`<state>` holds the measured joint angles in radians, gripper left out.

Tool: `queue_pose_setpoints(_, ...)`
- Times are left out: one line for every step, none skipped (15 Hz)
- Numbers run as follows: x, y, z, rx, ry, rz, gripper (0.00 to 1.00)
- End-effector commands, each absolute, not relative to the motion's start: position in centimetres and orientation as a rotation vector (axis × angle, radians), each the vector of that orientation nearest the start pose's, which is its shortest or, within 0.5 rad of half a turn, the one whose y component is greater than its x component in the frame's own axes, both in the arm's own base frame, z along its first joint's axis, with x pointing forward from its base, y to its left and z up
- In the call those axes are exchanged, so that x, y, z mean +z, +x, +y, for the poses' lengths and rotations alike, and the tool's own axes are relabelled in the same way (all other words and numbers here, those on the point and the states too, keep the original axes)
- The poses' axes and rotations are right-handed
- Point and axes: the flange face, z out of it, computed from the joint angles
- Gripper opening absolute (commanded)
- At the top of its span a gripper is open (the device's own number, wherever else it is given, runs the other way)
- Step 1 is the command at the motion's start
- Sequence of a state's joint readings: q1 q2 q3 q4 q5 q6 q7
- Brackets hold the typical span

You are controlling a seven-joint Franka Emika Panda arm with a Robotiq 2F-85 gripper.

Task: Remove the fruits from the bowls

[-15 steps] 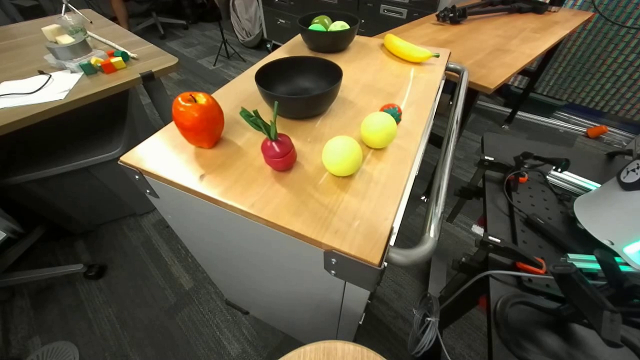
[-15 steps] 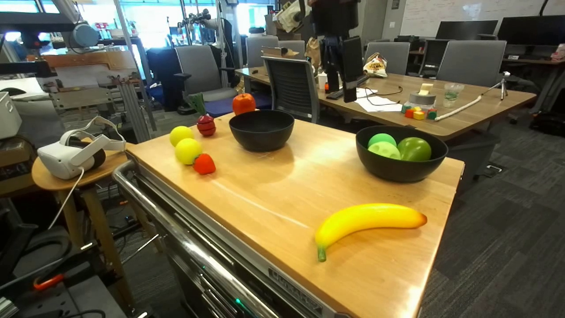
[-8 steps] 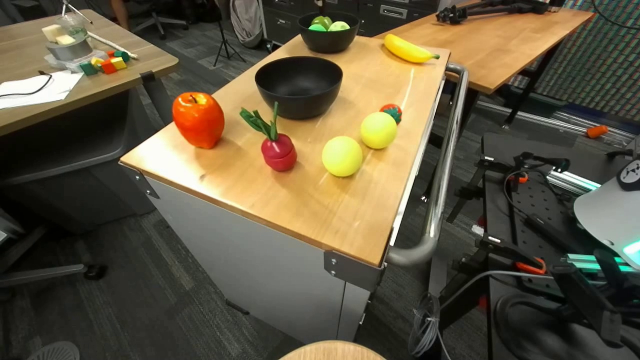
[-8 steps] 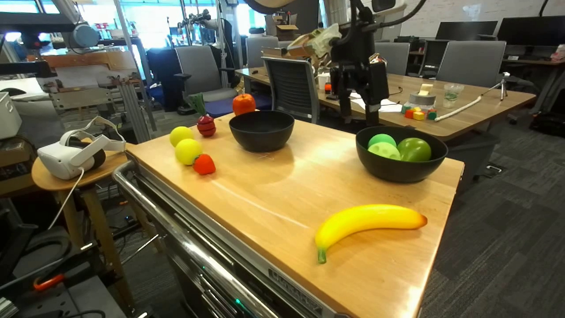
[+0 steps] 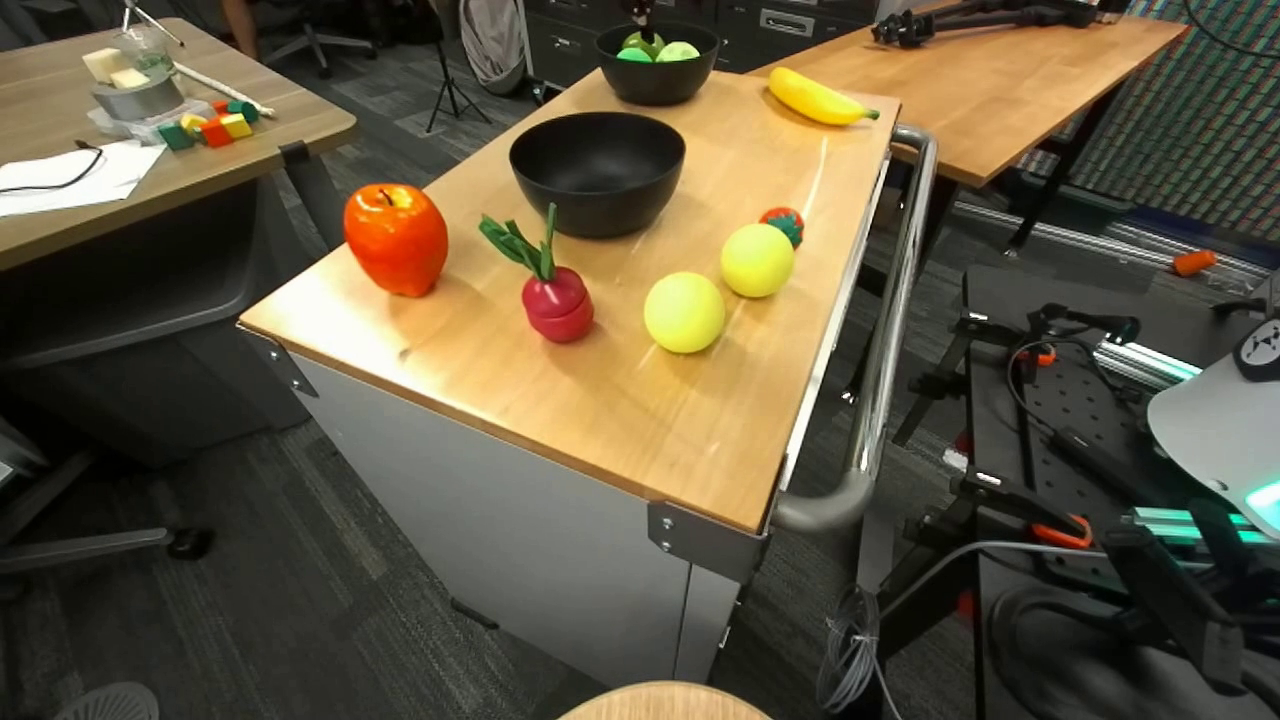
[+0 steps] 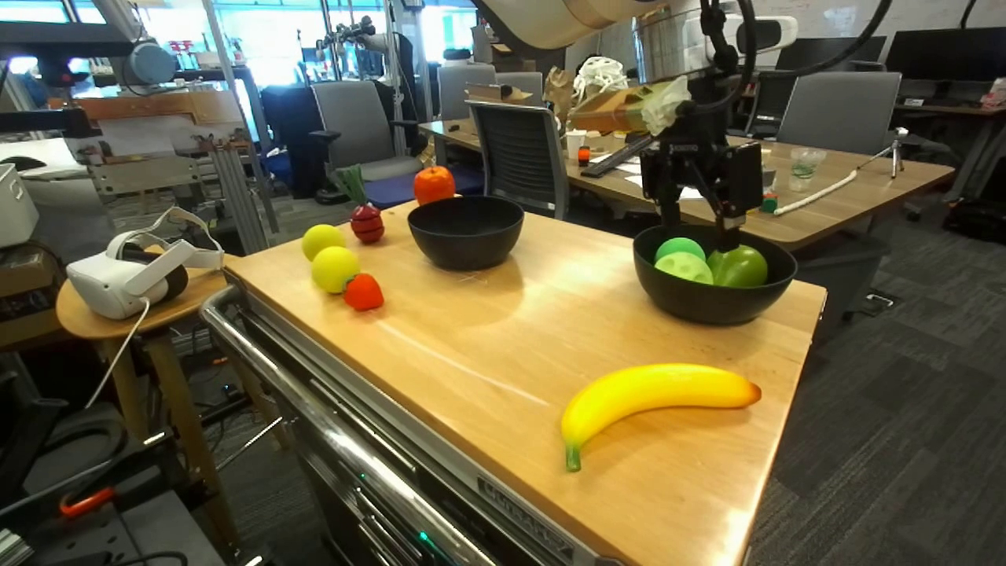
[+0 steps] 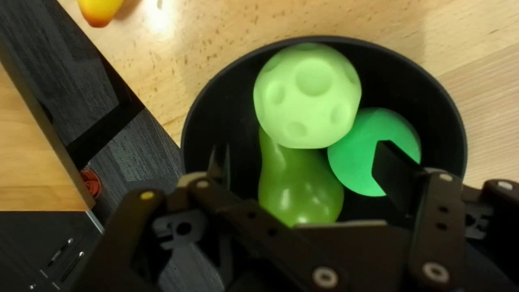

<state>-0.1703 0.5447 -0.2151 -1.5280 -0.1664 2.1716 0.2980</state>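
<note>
The black two-fingered gripper (image 7: 304,162) hangs over the round black bowl (image 6: 711,305), jaws apart, seemingly straddling the glossy green pear-shaped fruit (image 7: 300,186) inside.

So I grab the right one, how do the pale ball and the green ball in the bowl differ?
The pale ball is dimpled; the green ball looks smooth. The pale ball is light yellow-green, the green ball deeper green. Both are round and sit in the same black bowl.

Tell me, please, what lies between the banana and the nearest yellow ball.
The strawberry, beside the yellow ball, then bare tabletop to the banana, in both exterior views.
</note>
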Motion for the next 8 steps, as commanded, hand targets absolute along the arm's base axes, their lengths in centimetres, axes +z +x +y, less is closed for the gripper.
queue_pose_setpoints(35.2, 67.6, -26.6, -0.148, -3.258, 0.864, 0.82)
queue_pose_setpoints(34.9, 67.7, -26.8, -0.136, -3.256, 0.849, 0.77)
queue_pose_setpoints(34.6, 67.7, -27.0, -0.121, -3.258, 0.831, 0.69)
queue_pose_setpoints(34.4, 67.8, -27.1, -0.115, -3.253, 0.820, 0.70)
queue_pose_setpoints(34.0, 67.9, -27.2, -0.107, -3.247, 0.812, 0.72)
queue_pose_setpoints(33.8, 67.9, -27.1, -0.105, -3.241, 0.808, 0.66)
queue_pose_setpoints(33.6, 68.0, -27.0, -0.097, -3.236, 0.803, 0.61)
queue_pose_setpoints(33.5, 68.1, -26.9, -0.094, -3.227, 0.803, 0.53)
